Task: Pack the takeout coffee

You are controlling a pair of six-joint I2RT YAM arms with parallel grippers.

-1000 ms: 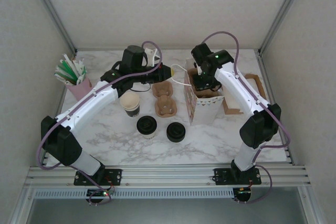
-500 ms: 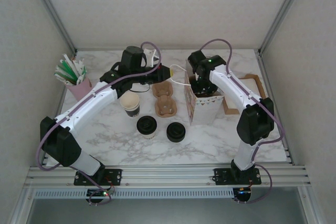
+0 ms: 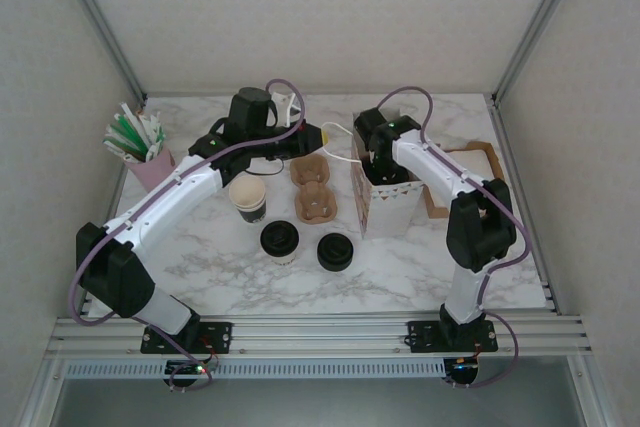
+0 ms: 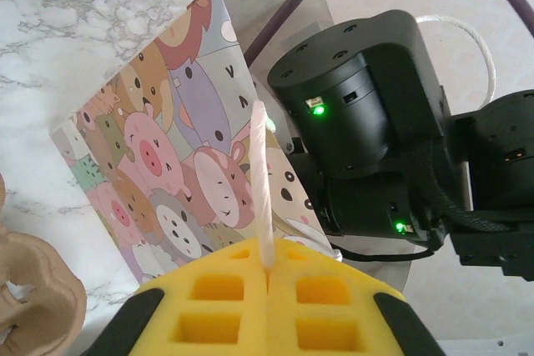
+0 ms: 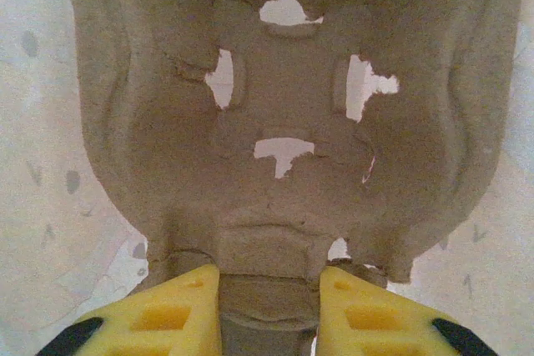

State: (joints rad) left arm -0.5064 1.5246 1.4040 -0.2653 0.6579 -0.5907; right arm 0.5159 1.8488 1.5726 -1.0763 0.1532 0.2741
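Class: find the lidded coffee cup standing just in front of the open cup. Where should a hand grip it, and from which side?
Probably the side wall just below the lid of the lidded cup, coming from the near side: it stands upright and round, with the open cup close behind it.

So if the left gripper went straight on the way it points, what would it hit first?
Probably the bag's printed side, just past the cord the left gripper is shut on; the right wrist sits close beside that line, depth unclear.
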